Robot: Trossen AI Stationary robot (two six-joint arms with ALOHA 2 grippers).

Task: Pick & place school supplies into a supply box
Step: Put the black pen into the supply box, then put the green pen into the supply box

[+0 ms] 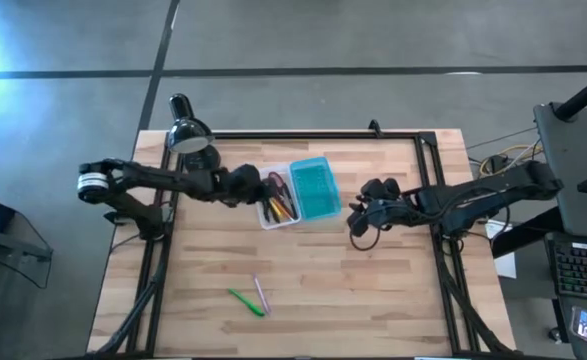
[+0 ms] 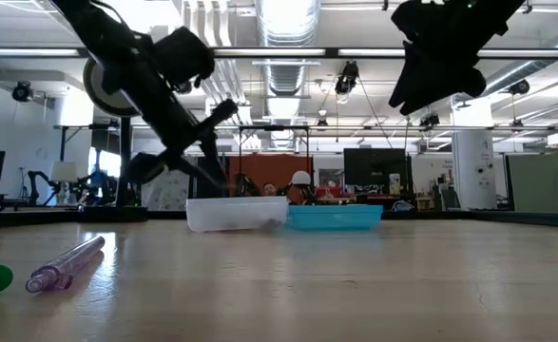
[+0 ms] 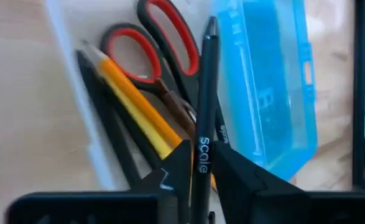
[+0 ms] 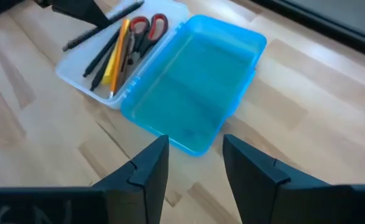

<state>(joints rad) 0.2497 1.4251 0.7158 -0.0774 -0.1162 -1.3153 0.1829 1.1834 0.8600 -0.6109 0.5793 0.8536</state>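
Gripping a dark pen (image 3: 202, 118), left hand (image 3: 198, 177) hovers over box tray (image 1: 269, 222) w/ scissors (image 3: 163, 62), lamp (image 1: 186, 132) behind.

Robotics lab or workshop in a large open industrial hall.
A wooden worktable (image 1: 303, 270) stands on a grey concrete floor (image 1: 373, 100); behind it are exposed ceiling ducts (image 2: 283, 24), strip lights, a dark monitor (image 2: 372, 168) and cluttered benches.

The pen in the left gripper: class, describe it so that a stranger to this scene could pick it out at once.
Start at the supply box in the middle of the table, its blue lid lying open. Over its clear tray hangs the left gripper. It is shut on a slim black pen with white lettering, the only item above the tray, not in it.
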